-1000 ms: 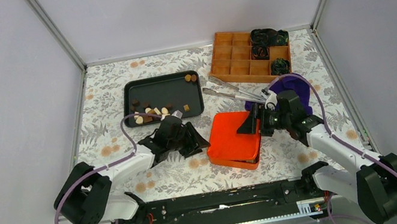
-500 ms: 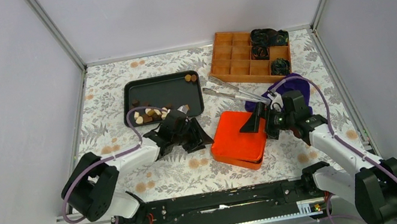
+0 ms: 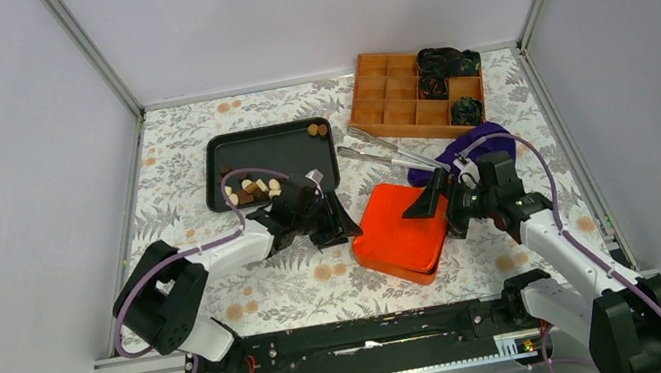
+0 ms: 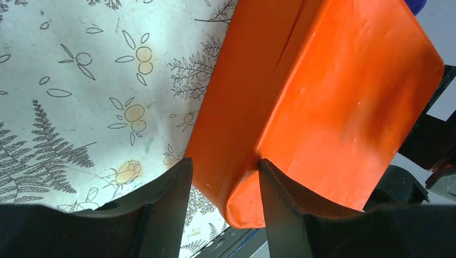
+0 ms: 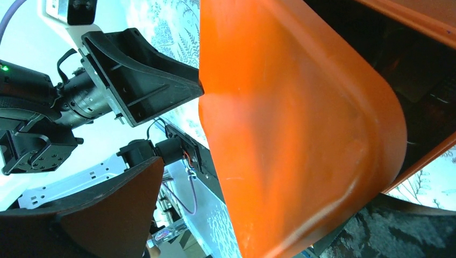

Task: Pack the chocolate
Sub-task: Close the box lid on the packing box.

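**Task items.** The chocolate, small dark, light-brown and cream pieces, lies heaped in the near left part of a shallow black rectangular tray. Two brown rounds sit apart in the tray's far right corner. None is in either gripper.

**Tools.** The left gripper stands at the left edge of an orange rounded-corner plastic box with a lid. Its jaws are apart. In the left wrist view the box's corner lies between the two black fingers. I cannot tell whether they press on it. The right gripper is at the box's far right edge with its jaws spread wide. In the right wrist view one finger stands clear of the lid, and a dark gap shows under the lid on the right.

**Surroundings and obstructions.**
- The orange box sits between the two grippers, near the black tray.
- Metal tongs lie on the floral table cover between the black tray and an orange-brown divided tray.
- Black-and-green bundles fill some of that tray's right-hand compartments; the left ones hold nothing visible.
- A purple cloth lies beyond the right wrist, partly hidden by it.
- The left arm's purple cable loops over the chocolate heap.
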Controlling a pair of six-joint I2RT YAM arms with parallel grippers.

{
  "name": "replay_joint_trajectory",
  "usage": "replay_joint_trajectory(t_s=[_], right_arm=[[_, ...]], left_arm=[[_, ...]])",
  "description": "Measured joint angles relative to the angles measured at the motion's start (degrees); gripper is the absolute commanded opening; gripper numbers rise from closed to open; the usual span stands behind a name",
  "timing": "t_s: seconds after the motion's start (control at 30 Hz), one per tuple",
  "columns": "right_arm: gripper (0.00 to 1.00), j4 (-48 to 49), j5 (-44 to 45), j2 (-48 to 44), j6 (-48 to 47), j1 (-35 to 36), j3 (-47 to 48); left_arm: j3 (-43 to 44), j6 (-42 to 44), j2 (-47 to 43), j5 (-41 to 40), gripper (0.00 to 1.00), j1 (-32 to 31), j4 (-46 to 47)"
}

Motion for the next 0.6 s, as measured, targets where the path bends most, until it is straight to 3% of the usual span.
replay_joint_trajectory(t_s=[0.6], right_arm=[[1.00,-15.6,5.4,-3.7,3.0,-1.7,1.1]], left_arm=[[1.4,1.5,2.0,2.8,0.56,0.0,0.2]])
